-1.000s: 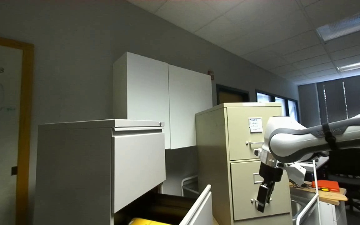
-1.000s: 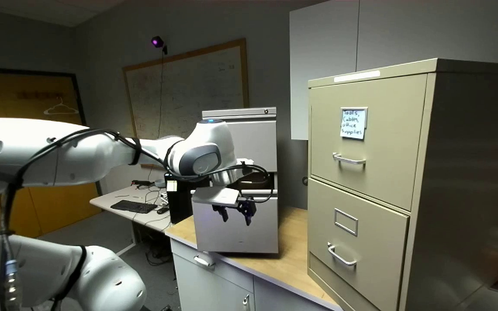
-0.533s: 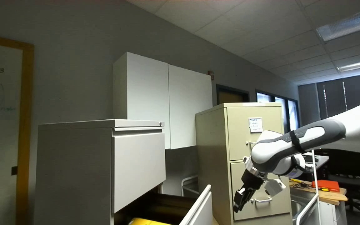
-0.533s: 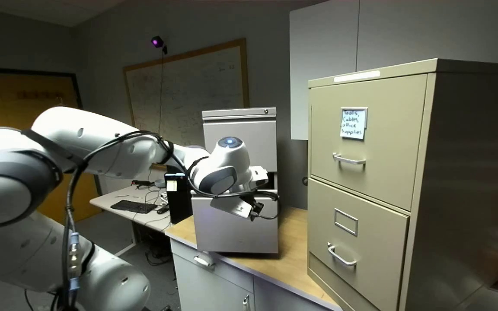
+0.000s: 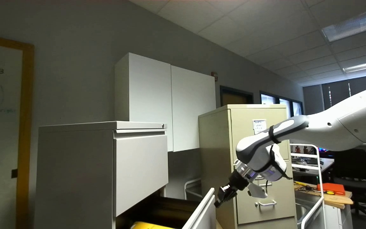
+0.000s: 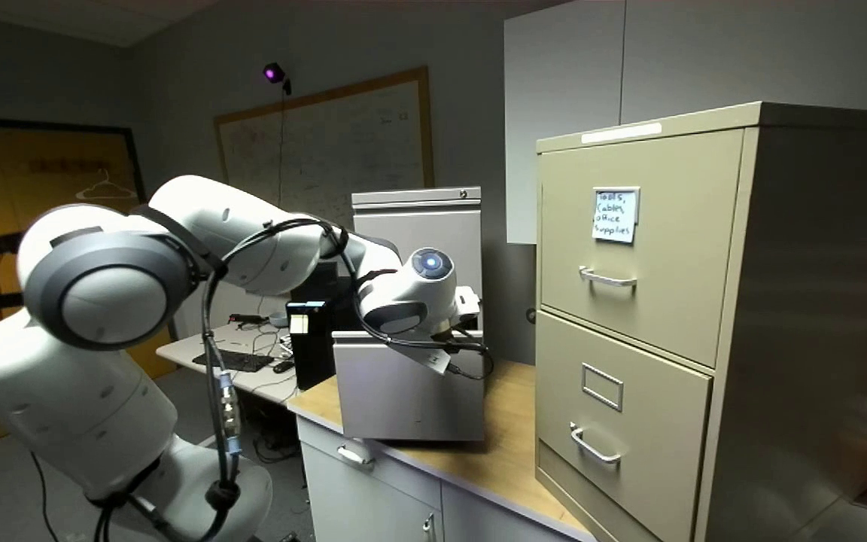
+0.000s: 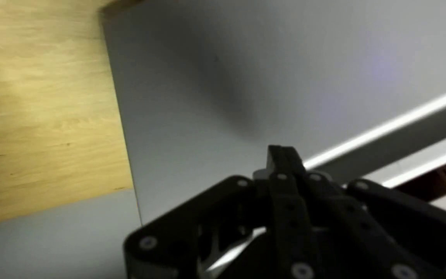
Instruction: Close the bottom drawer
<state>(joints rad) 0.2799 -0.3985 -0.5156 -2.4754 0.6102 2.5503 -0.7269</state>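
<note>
The bottom drawer (image 5: 206, 214) stands pulled out from the pale-grey cabinet, its plain front (image 6: 403, 403) facing the arm. Something yellow (image 5: 148, 225) lies inside it. In the wrist view the drawer front (image 7: 192, 116) fills much of the picture, with its bright top edge running to the right. My gripper (image 7: 281, 149) is shut, fingertips pressed together and nothing between them. In an exterior view the gripper (image 5: 218, 203) points down at the front's upper edge, very close; whether it touches, I cannot tell. Elsewhere the arm's wrist hides the fingers.
Above the drawer is the upper grey drawer front (image 5: 141, 171), flush with its cabinet. A tall beige cabinet (image 6: 637, 301) with handles stands alongside. The wooden countertop (image 6: 512, 452) lies under the grey cabinet. A desk (image 6: 215, 346) with a keyboard is behind the arm.
The arm has swung toward the pulled-out drawer and tilted its gripper toward the front. The fingers, apart a second ago, have come together. The drawer has not visibly moved.
</note>
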